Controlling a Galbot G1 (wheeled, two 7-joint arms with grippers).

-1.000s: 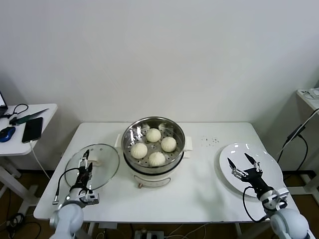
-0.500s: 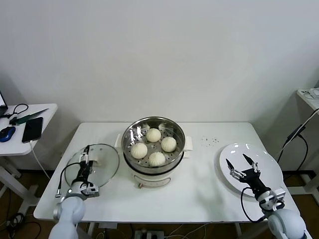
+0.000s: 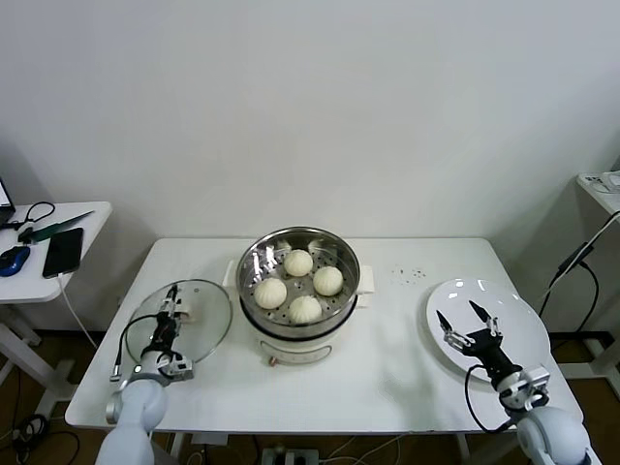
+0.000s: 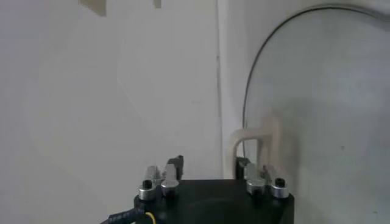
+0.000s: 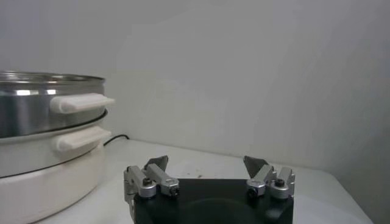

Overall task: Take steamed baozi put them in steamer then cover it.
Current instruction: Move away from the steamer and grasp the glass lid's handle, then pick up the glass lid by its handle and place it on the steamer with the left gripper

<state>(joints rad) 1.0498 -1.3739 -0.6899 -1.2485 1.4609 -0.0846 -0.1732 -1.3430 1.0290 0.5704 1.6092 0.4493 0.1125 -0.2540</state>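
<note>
Left gripper [image 3: 170, 308]: it is hovering right over the lid [image 3: 180, 325], left of the pot; its fingers [image 4: 175, 163] are straddling the lid's cream bar handle [image 4: 255, 145] with a gap on either side, so it is partly open and not gripping yet.
Right gripper [image 3: 468, 328]: it is waiting wide open and empty over the white plate [image 3: 518, 320], well to the right of the pot.
Pot [image 3: 298, 291]: it is standing uncovered mid-worktop [image 3: 387, 373].
Buns [image 3: 299, 283]: all four are sitting inside the pot on the holed tray, so loading looks finished.
Lid: it is lying flat on the worktop just left of the pot, handle up, directly under the left gripper, presumably ready to be lifted across as the cover.
</note>
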